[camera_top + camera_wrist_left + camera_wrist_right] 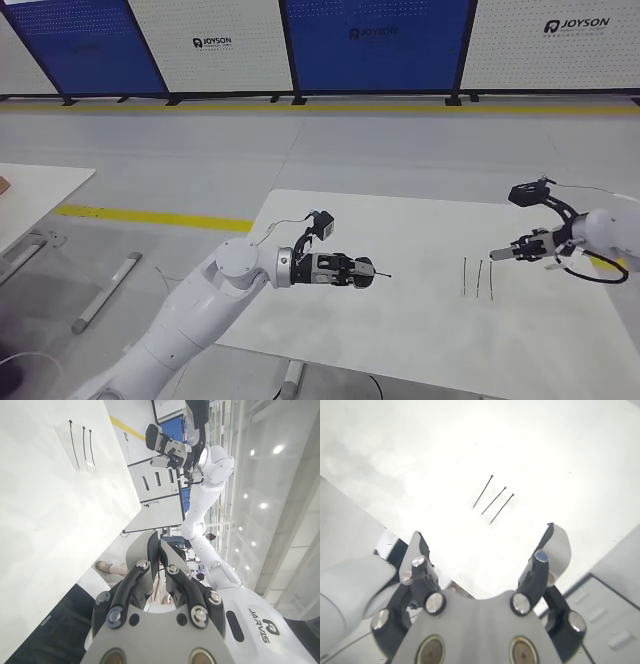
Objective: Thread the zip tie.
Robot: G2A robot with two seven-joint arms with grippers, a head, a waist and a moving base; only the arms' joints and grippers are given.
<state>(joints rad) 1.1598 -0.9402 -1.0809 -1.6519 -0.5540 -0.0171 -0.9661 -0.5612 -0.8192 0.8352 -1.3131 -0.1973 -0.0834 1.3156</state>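
Note:
My left gripper [366, 270] hovers over the middle of the white table [400, 330]. It is shut on a thin black zip tie [382, 273] whose tip pokes out toward the right. In the left wrist view its pads [153, 550] are pressed together. Three more black zip ties [478, 278] lie side by side on the table's right part, also seen as zip ties [84, 446] and zip ties [493, 501]. My right gripper [498, 254] hangs just right of them, above the table. It stands open [485, 531] with nothing between its fingers.
The loose ties rest on a clear sheet [65, 432]. The table's right edge [615, 300] runs under the right arm. A second white table [30, 195] stands far left. Blue and white panels [380, 45] line the back, and grey drawer cabinets [157, 482] stand beyond the table.

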